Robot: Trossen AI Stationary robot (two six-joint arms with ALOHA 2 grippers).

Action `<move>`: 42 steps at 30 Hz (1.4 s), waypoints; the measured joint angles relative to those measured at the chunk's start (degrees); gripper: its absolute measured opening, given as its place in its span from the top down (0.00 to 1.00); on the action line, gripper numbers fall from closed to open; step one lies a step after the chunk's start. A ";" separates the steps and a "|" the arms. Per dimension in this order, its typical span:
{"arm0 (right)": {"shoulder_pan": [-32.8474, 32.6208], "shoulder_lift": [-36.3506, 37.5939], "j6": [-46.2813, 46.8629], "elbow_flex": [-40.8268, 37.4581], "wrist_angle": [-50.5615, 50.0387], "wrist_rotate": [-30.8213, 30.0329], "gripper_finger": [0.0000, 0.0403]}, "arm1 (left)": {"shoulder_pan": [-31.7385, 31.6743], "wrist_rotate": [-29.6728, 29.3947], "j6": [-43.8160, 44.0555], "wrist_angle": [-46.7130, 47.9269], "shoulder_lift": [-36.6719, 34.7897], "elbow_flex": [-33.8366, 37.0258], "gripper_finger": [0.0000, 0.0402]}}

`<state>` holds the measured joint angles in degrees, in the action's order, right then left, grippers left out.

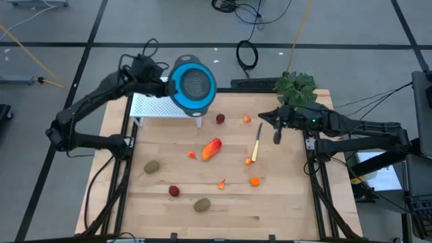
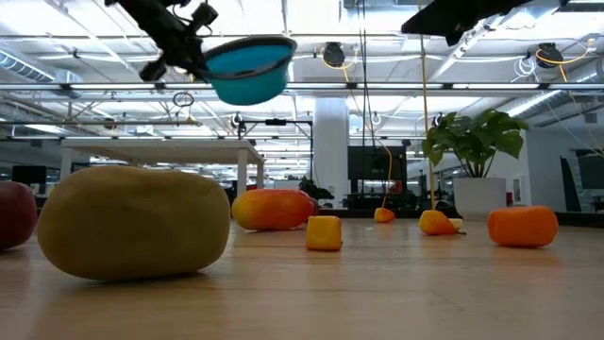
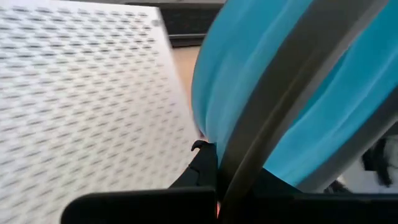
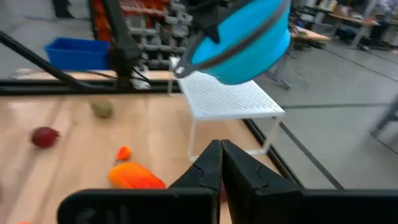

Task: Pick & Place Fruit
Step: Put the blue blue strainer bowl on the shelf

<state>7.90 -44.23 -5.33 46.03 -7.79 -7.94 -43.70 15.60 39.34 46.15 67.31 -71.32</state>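
My left gripper (image 1: 164, 84) is shut on a blue bowl with a grey rim and a mesh bottom (image 1: 193, 84), held high over the white perforated rack (image 1: 156, 105). The fruit lies on the wooden table: an elongated red-orange piece (image 1: 211, 148), dark red balls (image 1: 220, 119) (image 1: 174, 191), brown-green ovals (image 1: 152, 167) (image 1: 201, 204) and small orange bits (image 1: 254, 181). My right gripper (image 1: 277, 133) is shut and empty, above the table's right part near the yellow-handled knife (image 1: 257, 143). My left gripper pinches the bowl's grey rim (image 3: 249, 146) between its two fingers, on the side of the bowl toward the table's left. The fingers come slanting down from the left. The bowl (image 2: 247, 68) is lifted clear, slightly tilted, above the rack's right end.
A green potted plant (image 1: 295, 86) stands at the table's far right corner. The rack stands on thin legs at the far left. The fruit is scattered over the table's middle and near part.
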 joint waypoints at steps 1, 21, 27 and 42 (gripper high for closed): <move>0.00 0.86 -0.05 -0.41 -0.14 0.84 1.00 | -0.57 0.01 -0.81 3.04 0.35 -2.10 1.00; 0.00 11.71 -7.33 -8.31 -0.24 8.22 1.00 | -18.62 6.92 -12.40 39.65 5.65 -13.65 1.00; 0.00 12.90 -7.44 -9.23 -0.26 8.24 1.00 | -25.64 7.86 -14.64 39.96 7.54 -13.65 1.00; 0.00 12.90 -7.79 -9.23 -0.26 8.24 1.00 | -27.85 6.21 -13.91 43.77 8.81 -13.65 1.00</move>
<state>7.90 -31.33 -13.13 36.80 -8.05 0.30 -71.55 21.81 25.42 89.92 76.12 -84.97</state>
